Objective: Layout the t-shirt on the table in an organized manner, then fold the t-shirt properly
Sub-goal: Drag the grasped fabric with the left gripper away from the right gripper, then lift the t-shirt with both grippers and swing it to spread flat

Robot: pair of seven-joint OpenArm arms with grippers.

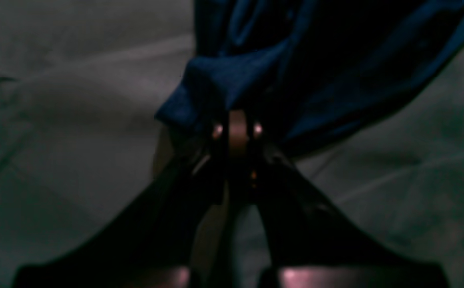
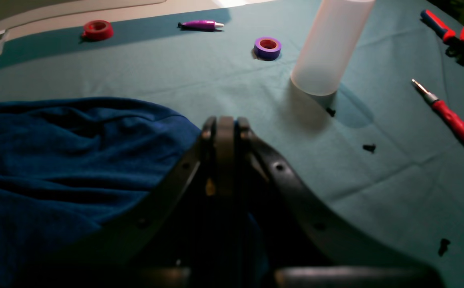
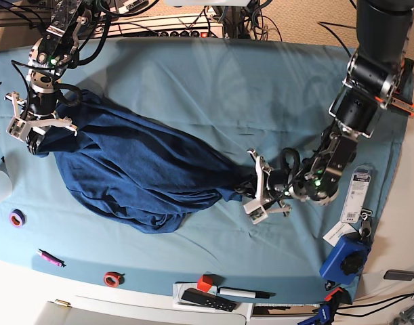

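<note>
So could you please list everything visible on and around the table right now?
t-shirt: one, dark blue, bunched across the table middle
table: one, teal cover
tape rolls: two, purple and red, near the front edge
pen: one, purple, front edge
tube: one, translucent white, upright
screwdriver: one, red handle
pliers: one, red and blue
left tool: shut on t-shirt
right tool: shut at the t-shirt's other end
</note>
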